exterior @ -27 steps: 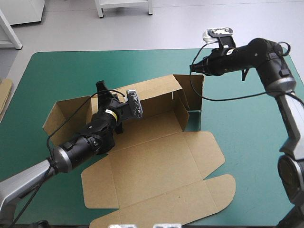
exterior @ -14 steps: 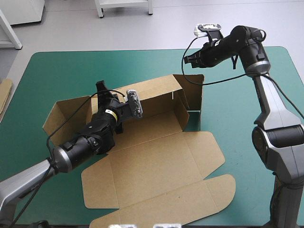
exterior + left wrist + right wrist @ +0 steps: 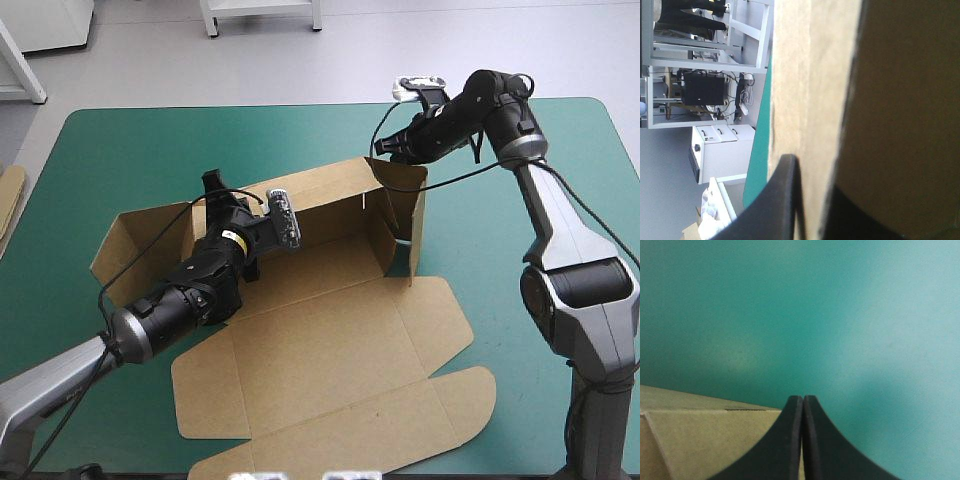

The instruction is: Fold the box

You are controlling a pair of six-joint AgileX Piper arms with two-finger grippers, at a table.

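The brown box [image 3: 330, 340] lies in the middle of the teal-green cover [image 3: 130, 150]. Its long back wall and right end flap [image 3: 405, 215] stand raised, and the lid and front flaps lie flat toward the near edge. My left gripper [image 3: 213, 190] is shut on the top edge of the back wall near its left end. In the left wrist view the board [image 3: 810, 75] runs between the black fingers [image 3: 782, 200]. My right gripper [image 3: 382, 150] hovers shut at the box's back right corner, its tips [image 3: 803, 399] just over the flap's top edge [image 3: 700, 440].
An edge of more brown board [image 3: 8, 200] shows at the table's left edge. Bare cover lies beyond the box toward the far edge and to its right [image 3: 520, 330].
My right arm has shifted a little left at the box's back right corner. The right end flap now stands turned further inward. The left arm has not moved.
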